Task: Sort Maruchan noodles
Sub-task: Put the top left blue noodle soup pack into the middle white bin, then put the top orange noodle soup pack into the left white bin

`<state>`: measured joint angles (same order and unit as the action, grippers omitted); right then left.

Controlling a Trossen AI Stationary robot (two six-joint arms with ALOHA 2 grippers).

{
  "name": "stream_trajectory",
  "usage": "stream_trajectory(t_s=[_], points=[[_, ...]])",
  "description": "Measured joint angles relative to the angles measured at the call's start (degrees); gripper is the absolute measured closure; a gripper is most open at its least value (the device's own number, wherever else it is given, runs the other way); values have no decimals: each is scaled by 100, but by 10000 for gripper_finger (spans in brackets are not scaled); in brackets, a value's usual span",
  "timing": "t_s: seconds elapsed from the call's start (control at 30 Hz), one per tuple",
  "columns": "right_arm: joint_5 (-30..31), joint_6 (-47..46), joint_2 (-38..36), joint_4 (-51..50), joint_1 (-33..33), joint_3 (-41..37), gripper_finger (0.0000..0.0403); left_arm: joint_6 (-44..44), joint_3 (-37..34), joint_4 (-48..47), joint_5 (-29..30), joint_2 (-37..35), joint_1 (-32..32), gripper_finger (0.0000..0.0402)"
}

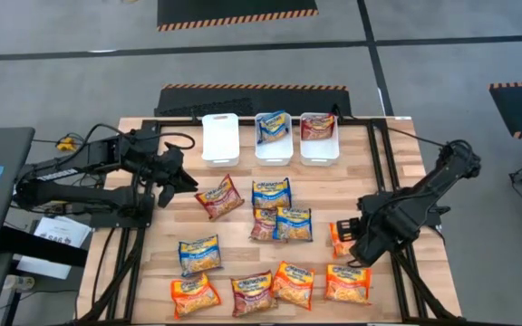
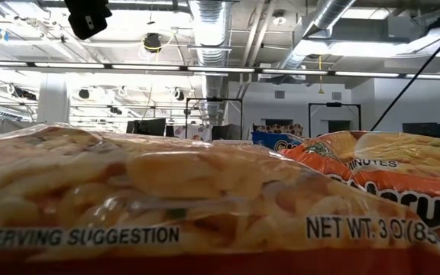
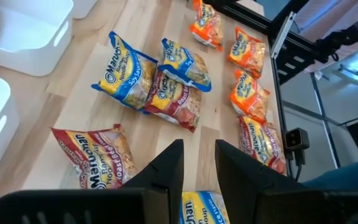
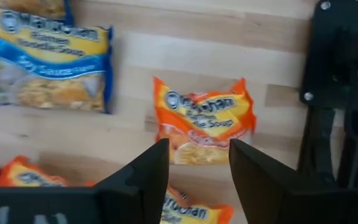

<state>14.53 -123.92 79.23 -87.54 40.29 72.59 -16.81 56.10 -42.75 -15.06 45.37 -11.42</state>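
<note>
Several Maruchan packets lie flat on the wooden table: orange, blue and dark red ones. One blue packet lies in the middle white bin and one dark red packet in the right bin; the left bin holds nothing. My left gripper is nearly closed, hovering beside a dark red packet. My right gripper is open above an orange packet near the table's right side, its fingers well above it.
Black metal rails run along the table's sides. In the low view two packets lie right before the camera and block the table. Packets crowd the table's middle and near edge; bare wood lies between the bins and the packets.
</note>
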Motion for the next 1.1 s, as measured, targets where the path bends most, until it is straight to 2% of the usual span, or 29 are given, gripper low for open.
stream_trajectory(t_s=[0.27,0.5,0.7,0.93,1.1], points=[[-548,-117,-414,440,23,-940,178,-246,0,-4,95,2,0,324],[-580,-343,-846,1662,6,-2127,177,-351,0,-6,328,2,0,324],[-651,-395,-882,2092,-151,-2655,177,-364,0,-4,377,6,-2,324],[-717,-373,-880,3233,-214,-3364,177,-409,2,-8,375,119,-2,324],[-1045,-371,-747,3650,-292,-3795,177,-541,0,-41,373,247,-2,324]])
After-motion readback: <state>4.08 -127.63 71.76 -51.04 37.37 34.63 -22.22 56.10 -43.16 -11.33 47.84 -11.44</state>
